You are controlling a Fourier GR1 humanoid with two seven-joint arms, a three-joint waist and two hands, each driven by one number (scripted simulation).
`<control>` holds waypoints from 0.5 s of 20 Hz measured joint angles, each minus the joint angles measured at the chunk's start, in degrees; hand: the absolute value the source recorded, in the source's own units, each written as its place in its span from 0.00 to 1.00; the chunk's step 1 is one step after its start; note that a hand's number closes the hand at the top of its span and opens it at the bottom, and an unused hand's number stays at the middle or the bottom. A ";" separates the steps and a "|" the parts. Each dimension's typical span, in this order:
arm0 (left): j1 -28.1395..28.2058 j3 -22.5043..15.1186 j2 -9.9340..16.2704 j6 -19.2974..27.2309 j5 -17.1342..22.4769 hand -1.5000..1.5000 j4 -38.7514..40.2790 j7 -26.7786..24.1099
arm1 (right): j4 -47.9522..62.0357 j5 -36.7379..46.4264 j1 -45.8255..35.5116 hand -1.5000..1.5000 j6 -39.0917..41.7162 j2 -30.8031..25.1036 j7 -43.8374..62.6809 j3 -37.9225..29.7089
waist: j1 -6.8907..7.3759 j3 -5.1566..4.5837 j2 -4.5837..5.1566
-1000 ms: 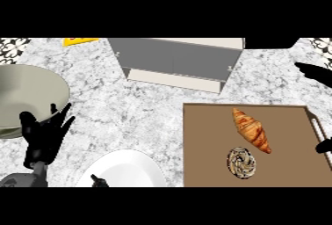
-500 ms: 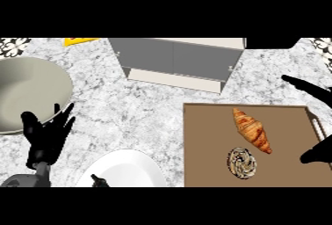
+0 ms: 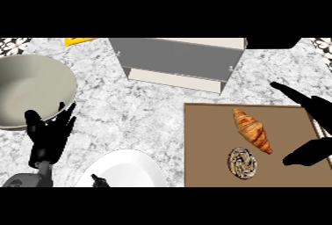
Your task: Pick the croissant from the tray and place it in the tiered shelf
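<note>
- we see the croissant (image 3: 252, 130) lying on the brown tray (image 3: 207, 149), in the top half of it. it is tilted, with one tip up and to the left and the other tip down and to the right.
- nothing is touching the croissant.
- just below it on the same tray sits a round swirly pastry (image 3: 242, 163). the two are close but apart.
- our right hand (image 3: 315, 132) is over the right side of the tray. its fingers are spread wide, with one part pointing up and left above the tray's top edge and another part low, beside the round pastry. it holds nothing. the croissant lies to the left of the gap between those two parts, apart from both.
- the tiered shelf (image 3: 178, 61) is grey and cream. it stands at the top middle of the counter (image 3: 149, 114), above the tray and a bit to the left, apart from it.
- our left hand (image 3: 48, 134) rests at the left, fingers up and open, holding nothing. its fingertips reach the lower rim of a big pale bowl (image 3: 29, 88).
- a white plate (image 3: 126, 169) sits at the bottom, between the left hand and the tray.
- a small yellow thing (image 3: 79, 41) peeks in at the top left. we cannot tell what it is.
</note>
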 measured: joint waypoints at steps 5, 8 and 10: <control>-0.18 0.62 -1.38 -1.02 -0.62 0.50 0.78 -1.16 | -0.24 4.38 0.90 0.00 -0.66 2.80 0.69 0.58 | -0.01 -0.01 0.01; -0.11 0.93 -1.60 -1.28 -0.98 0.50 0.07 -0.25 | 2.01 7.86 0.12 0.00 -1.50 4.68 0.57 1.02 | 0.13 -0.07 0.09; 0.32 1.37 -1.79 -1.87 -1.00 0.50 -0.20 -0.63 | 3.10 10.20 0.30 0.00 -2.41 5.76 -0.24 1.16 | 0.13 -0.11 0.11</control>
